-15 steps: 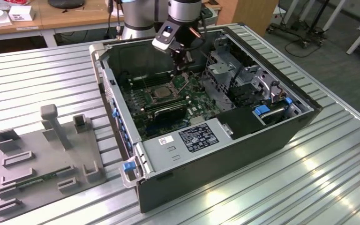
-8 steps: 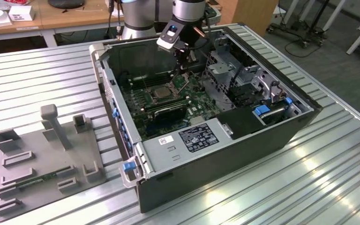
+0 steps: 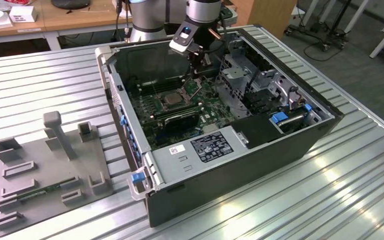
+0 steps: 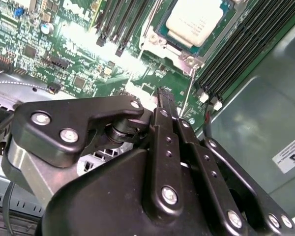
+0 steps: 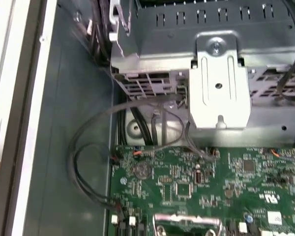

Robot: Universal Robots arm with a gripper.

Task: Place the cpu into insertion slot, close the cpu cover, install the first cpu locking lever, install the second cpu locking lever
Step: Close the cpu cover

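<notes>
Arm (image 3: 202,10) in the exterior view, reaching down from the far side into the open computer case (image 3: 245,170), which lies on its side on the slatted metal table (image 3: 352,200). My gripper (image 3: 199,59) hangs inside the case over the far end of the green motherboard (image 3: 205,102). The insertion slot (image 3: 172,98) sits a little nearer the camera and toward the exterior view's left, apart from the claw. Well away on the exterior view's left, a grey fixture plate (image 3: 48,172) rests on the table.

Over to the second wrist view: the black links of the gripper (image 4: 164,98) run up to fingertips that are pressed together, and I see nothing pinched between them. Beyond them the cpu (image 4: 194,19) lies in the insertion slot (image 4: 184,56), its pale metal top facing up and the silvery rim around it. Whether the cpu cover is down over it, I cannot tell. A thin metal lever rod (image 4: 187,91) slants from the socket's corner and passes just beside the fingertips; I can't tell whether they touch. Long black memory slots (image 4: 246,44) run alongside the socket.

First wrist view now: green motherboard (image 5: 187,187) with a grey drive cage (image 5: 211,19) beyond it, a bright bracket (image 5: 219,88) fixed on the cage, and black cables (image 5: 74,162) looping over the case floor beside the board.
</notes>
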